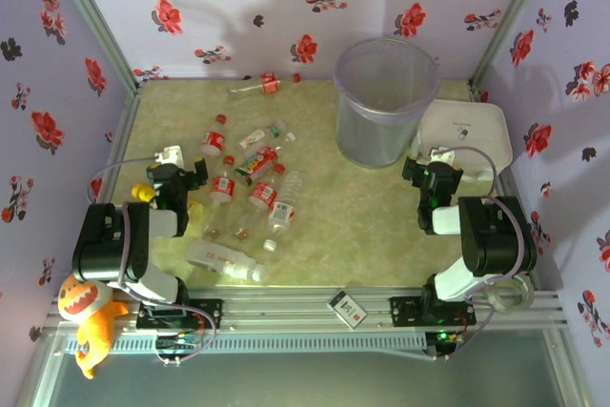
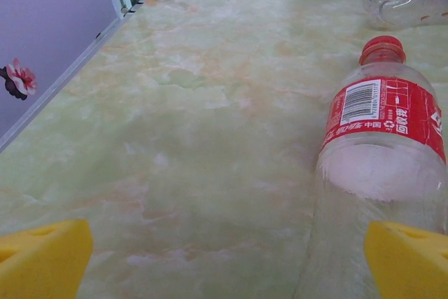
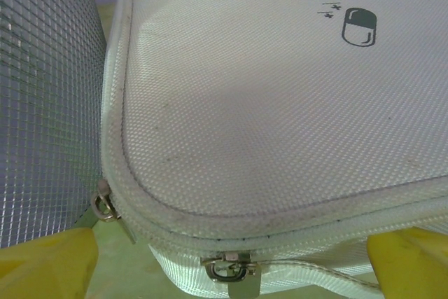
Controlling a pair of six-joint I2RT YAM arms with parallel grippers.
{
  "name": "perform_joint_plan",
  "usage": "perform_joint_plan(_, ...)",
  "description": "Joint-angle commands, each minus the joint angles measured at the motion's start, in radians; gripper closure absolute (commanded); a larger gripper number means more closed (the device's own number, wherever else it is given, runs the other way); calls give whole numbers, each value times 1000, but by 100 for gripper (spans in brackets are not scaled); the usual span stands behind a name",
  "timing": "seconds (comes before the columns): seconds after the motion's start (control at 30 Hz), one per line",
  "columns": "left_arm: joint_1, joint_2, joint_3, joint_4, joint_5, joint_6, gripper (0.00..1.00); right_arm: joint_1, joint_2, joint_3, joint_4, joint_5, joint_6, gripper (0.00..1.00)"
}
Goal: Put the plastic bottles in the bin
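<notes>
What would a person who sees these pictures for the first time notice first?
Probably the plastic bottles, most with red labels, scattered over the left half of the table. Next, the tall translucent bin at the far right, standing beside a white medicine bag. An orange toy sits at the near left corner.

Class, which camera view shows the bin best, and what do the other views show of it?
The top external view: the bin stands whole there, rim and tapering wall clear. The right wrist view catches a close strip of its gridded wall beside the white medicine bag.
</notes>
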Motion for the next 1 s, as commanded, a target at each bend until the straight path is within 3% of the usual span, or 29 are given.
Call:
perform_joint_plan(0.0,7,-63,29,-68,11,12,0,-7,-36,49,-68,-49,12,1)
perform_joint_plan(0.1,6,-211,57,-233,-34,-4,0,-7,-139,134,-327,12,47,1)
perform_joint_plan(0.23,6,-366,248,-699,-69,-116,0,-9,-250,293,-762,70,133,1)
perform_joint_plan(0.33,2,-359,401,-976,-25,-153,0,-8,-344,309,-935,50,217,1)
perform_joint_plan(0.43,-2,-274,526,-1185,111,-137,0,-8,-451,284,-1052,9,295,1)
perform_joint_plan(0.63,-49,-128,612,-1264,240,-92,0,-7,-645,290,-1309,-140,322,1)
perform_joint_plan(0.77,-71,-3,683,-1335,251,-43,0,-7,-769,322,-1444,-241,325,1)
perform_joint_plan(0.97,-103,86,702,-1346,231,-54,5,-4,-814,399,-1583,-381,360,1)
